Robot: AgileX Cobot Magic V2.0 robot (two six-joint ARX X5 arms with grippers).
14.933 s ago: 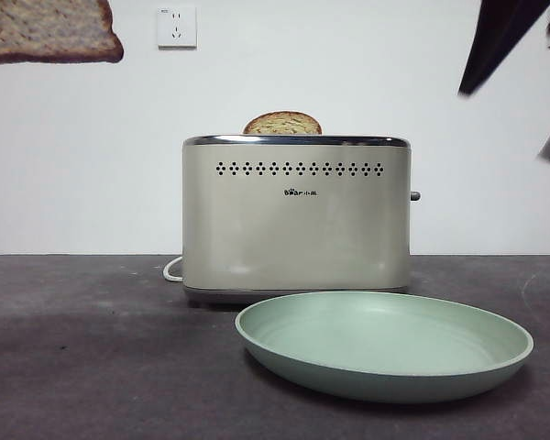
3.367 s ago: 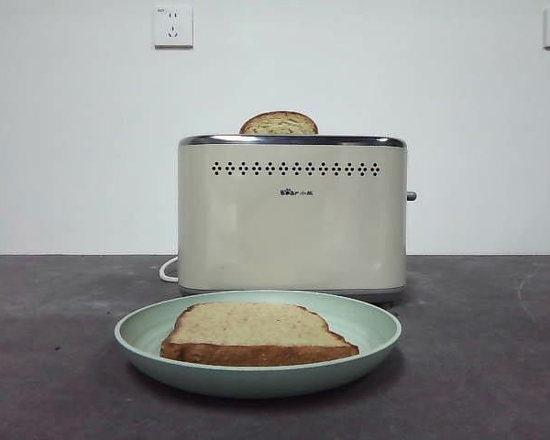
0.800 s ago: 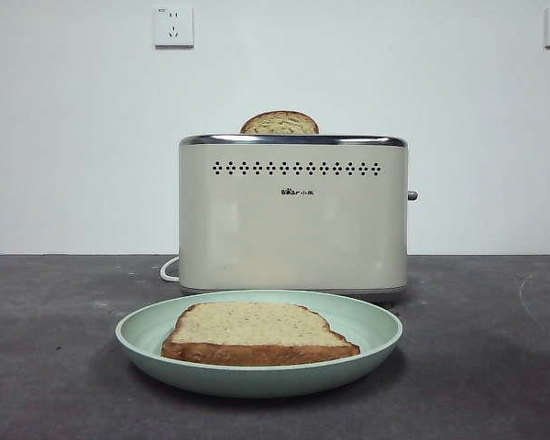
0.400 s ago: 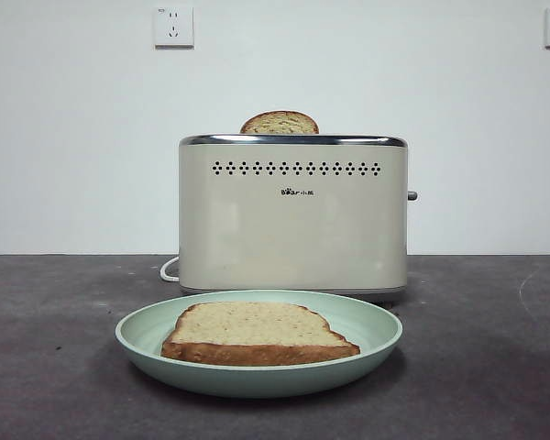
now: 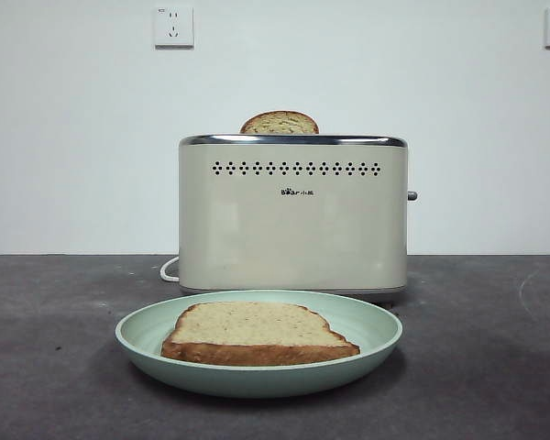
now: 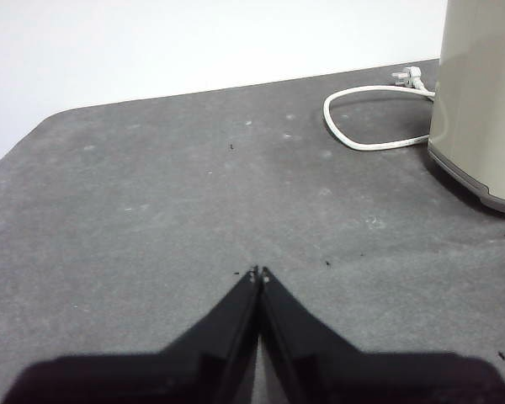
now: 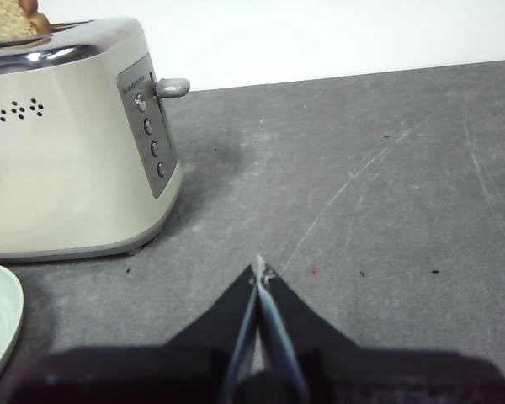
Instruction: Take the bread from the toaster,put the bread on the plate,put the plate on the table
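The bread lies flat in the mint-green plate, which rests on the dark grey table in front of the cream toaster. A second slice with a narrower rounded top stands in the toaster's slot; it also shows in the right wrist view. My left gripper is shut and empty, low over the table beside the toaster's one end. My right gripper is shut and empty, near the toaster's lever end; the plate's rim shows there. Neither gripper shows in the front view.
A white power cord loops on the table by the toaster's end near my left gripper. Wall sockets sit on the white wall behind. The table's rounded corner lies off to my left gripper's side.
Much earlier the plate was empty at the right with the bread held high up left. Over the last second nothing has moved.
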